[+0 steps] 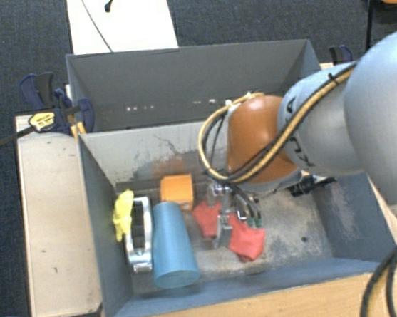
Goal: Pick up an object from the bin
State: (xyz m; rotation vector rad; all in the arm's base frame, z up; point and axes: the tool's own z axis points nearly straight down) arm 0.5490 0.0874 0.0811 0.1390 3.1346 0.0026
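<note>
My gripper (pixel 228 224) hangs low in the middle of the bin, under the arm's orange cover. Its metal fingers (pixel 224 223) stand among red pieces: one red piece (pixel 206 218) lies just left of them and another red lump (pixel 248 243) just right and nearer the front. Whether either sits between the fingers is hidden. A blue cylinder (pixel 172 245) lies on its side to the left. An orange block (pixel 177 190) sits behind it, close to the gripper.
A silver metal handle with a separate yellow object beside it lies near the bin's left wall. The arm and its cables cover the bin's right rear. Bare floor shows at the front right.
</note>
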